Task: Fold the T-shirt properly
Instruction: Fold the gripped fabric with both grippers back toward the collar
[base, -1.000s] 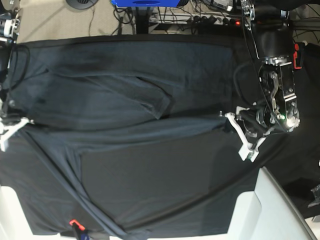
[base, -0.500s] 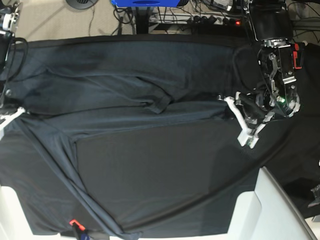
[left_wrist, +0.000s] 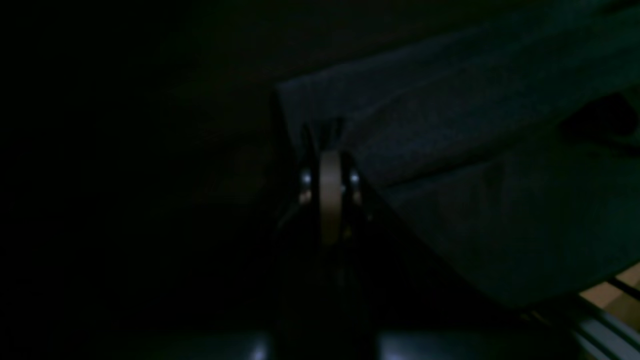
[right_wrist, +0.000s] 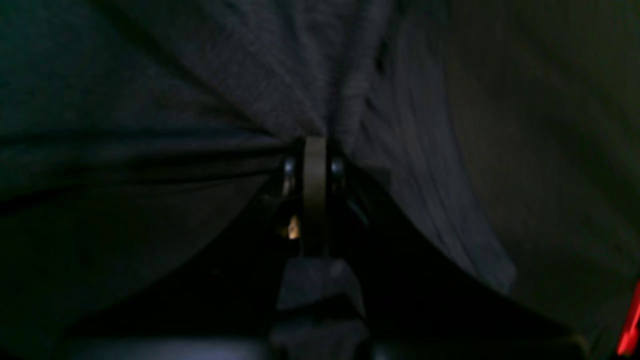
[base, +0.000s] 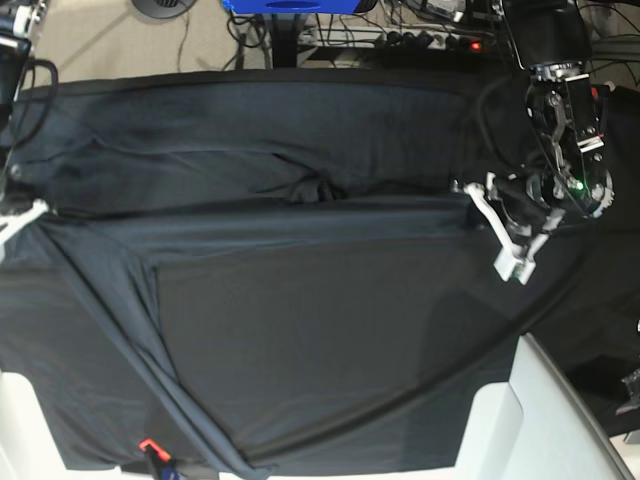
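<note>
The dark slate-grey T-shirt (base: 300, 310) lies spread across the table in the base view. One of its edges is stretched taut in a straight line between both grippers. My left gripper (base: 468, 190), at the right of that view, is shut on one corner of this edge. My right gripper (base: 30, 213), at the far left border, is shut on the other end. In the left wrist view the closed left gripper (left_wrist: 330, 150) pinches a corner of the T-shirt (left_wrist: 450, 150). In the right wrist view the right gripper (right_wrist: 315, 142) clamps bunched T-shirt (right_wrist: 250, 75) fabric.
Black table cloth (base: 590, 300) shows to the right of the shirt. White blocks sit at the near right (base: 530, 420) and near left (base: 20, 420) corners. A small red clip (base: 147, 444) lies at the near edge. Cables and a blue object (base: 290, 5) lie beyond the far edge.
Both grippers have carried the held shirt edge toward the table's far side. The fold line now lies further back and covers most of the sleeve flap seen earlier.
</note>
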